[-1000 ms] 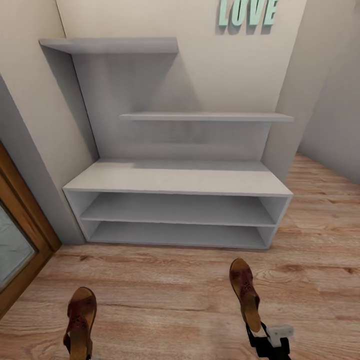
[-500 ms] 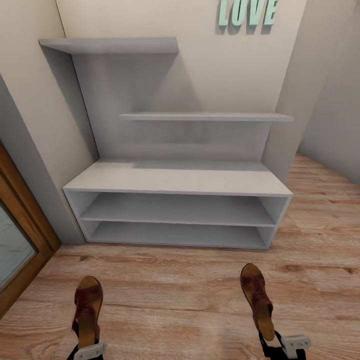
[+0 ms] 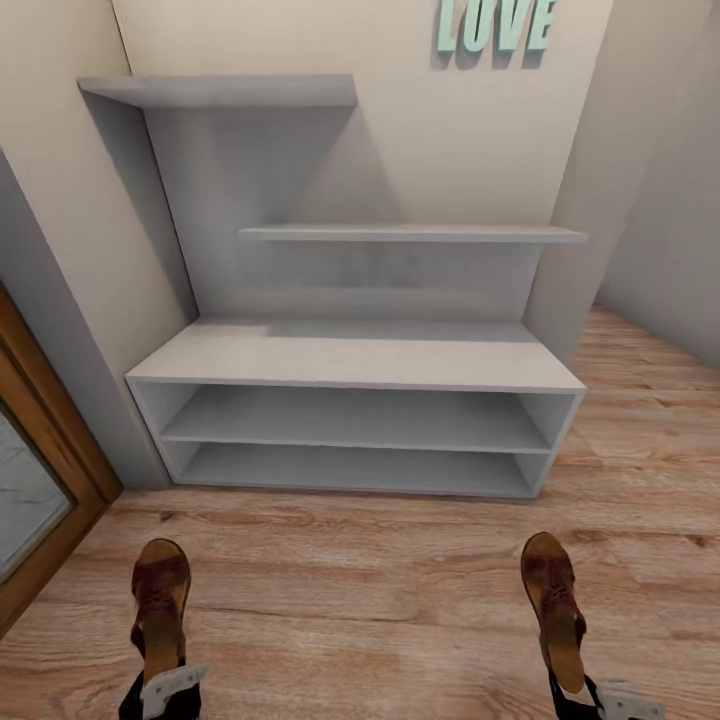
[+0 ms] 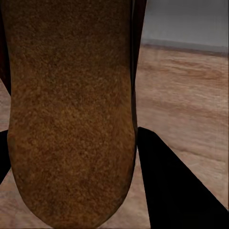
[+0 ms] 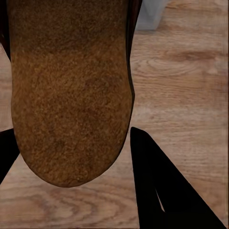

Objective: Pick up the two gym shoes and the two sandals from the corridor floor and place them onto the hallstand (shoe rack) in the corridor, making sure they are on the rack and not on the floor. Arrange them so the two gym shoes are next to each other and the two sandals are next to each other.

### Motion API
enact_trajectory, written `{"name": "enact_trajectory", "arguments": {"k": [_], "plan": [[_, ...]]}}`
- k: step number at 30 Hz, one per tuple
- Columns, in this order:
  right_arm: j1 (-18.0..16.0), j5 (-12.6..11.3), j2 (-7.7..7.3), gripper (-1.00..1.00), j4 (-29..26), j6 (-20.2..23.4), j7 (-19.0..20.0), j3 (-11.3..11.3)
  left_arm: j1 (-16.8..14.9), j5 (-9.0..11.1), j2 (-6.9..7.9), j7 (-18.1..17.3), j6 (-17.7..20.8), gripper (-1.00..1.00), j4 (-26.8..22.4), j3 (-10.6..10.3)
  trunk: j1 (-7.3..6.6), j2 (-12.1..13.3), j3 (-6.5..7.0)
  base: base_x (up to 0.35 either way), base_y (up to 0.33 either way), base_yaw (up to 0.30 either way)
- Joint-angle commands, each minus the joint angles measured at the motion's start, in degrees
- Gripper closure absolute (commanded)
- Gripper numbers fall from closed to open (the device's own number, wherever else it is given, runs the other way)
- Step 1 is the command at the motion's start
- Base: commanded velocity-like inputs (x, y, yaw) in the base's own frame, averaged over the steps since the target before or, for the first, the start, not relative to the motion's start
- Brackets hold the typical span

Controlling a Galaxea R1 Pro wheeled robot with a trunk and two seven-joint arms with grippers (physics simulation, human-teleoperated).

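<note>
Now, head view, left side: the left gripper [image 3: 160, 690] was clenched on the heel of the left sandal [image 3: 160, 605], toe pointing at the hallstand [image 3: 355, 360], carried above the corridor floor [image 3: 400, 590] near the frame's lower left corner.
Head view, right side: the right gripper [image 3: 600, 700] was grasping the right sandal [image 3: 555, 610] by its heel, also toe-forward, well apart from its mate.
Head view, target: the hallstand stood straight ahead, its flat top and both low shelves bare as far as could be seen; the gym shoes could not be made out.
Left wrist view: the cork footbed of the left sandal [image 4: 71, 109] sat close to the lens between two dark fingers [image 4: 176, 191], with wood floor and a grey strip of the rack beyond.
Right wrist view: the right sandal [image 5: 69, 90] was held the same way, one finger [image 5: 167, 195] dark beside it, a corner of the rack's base [image 5: 150, 14] ahead.
Step in hand, by my reading: carrying both sandals to the rack.
Doing it well: I'd say raise both above the front edge of the flat top before going forward, bring the arms closer so the pair lands side by side, and favour one end, leaving room for the gym shoes.
Risk: a low toe could catch the front edge and twist in the grip.
</note>
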Motion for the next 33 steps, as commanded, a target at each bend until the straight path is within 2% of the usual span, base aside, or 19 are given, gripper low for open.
{"name": "enact_trajectory", "arguments": {"k": [1,3,7,11,13,23,25,28,33], "plan": [[-0.1,0.5,0.10,1.00,0.0,-0.3,0.6,-0.7,0.0,-0.3,-0.04,12.3,-0.5,1.00,0.0,0.4,-0.01,0.0,-0.04,0.000,0.000,0.000],[-0.1,0.5,0.32,1.00,0.0,-0.3,0.3,-0.8,-0.1,-0.2,-0.09,12.4,-3.4,1.00,0.0,0.5,-0.01,0.0,-0.04,0.000,0.000,0.000],[-0.1,0.5,0.48,1.00,0.1,-0.3,-1.2,-0.8,-0.1,-0.2,-0.14,12.5,-5.8,1.00,0.1,0.5,-0.01,0.0,-0.04,0.000,0.000,0.000],[-0.2,0.5,0.59,1.00,0.2,-0.3,-4.8,-0.8,-0.1,-0.1,-0.19,12.6,-6.3,1.00,0.0,0.5,-0.01,0.0,-0.04,0.000,0.000,0.000],[-0.1,0.5,0.61,1.00,0.2,-0.3,-5.4,-0.8,-0.3,-0.1,-0.20,12.6,-6.3,1.00,0.0,0.4,-0.01,0.0,-0.04,0.000,0.000,0.000],[-0.2,0.6,0.63,1.00,0.3,-0.3,-6.0,-0.7,-3.2,-0.7,-0.32,12.0,-6.0,1.00,0.0,-0.4,-0.01,0.0,-0.04,0.000,0.000,0.000],[-0.1,0.6,0.63,1.00,0.3,-0.3,-6.0,-0.7,-4.1,-0.7,-0.44,11.9,-5.6,1.00,0.1,-1.5,-0.01,0.0,-0.04,0.000,0.000,0.000],[-0.1,0.7,0.56,1.00,0.3,-0.3,-6.0,-0.7,-6.7,-0.7,-0.53,12.1,-2.8,1.00,0.6,-5.1,-0.01,0.0,-0.04,0.000,0.000,0.000],[-0.1,0.7,0.55,1.00,0.3,-0.3,-6.0,-0.7,-10.8,-1.0,-0.58,12.3,3.9,1.00,0.8,-7.3,-0.01,0.0,-0.04,0.000,0.000,0.000]]}}
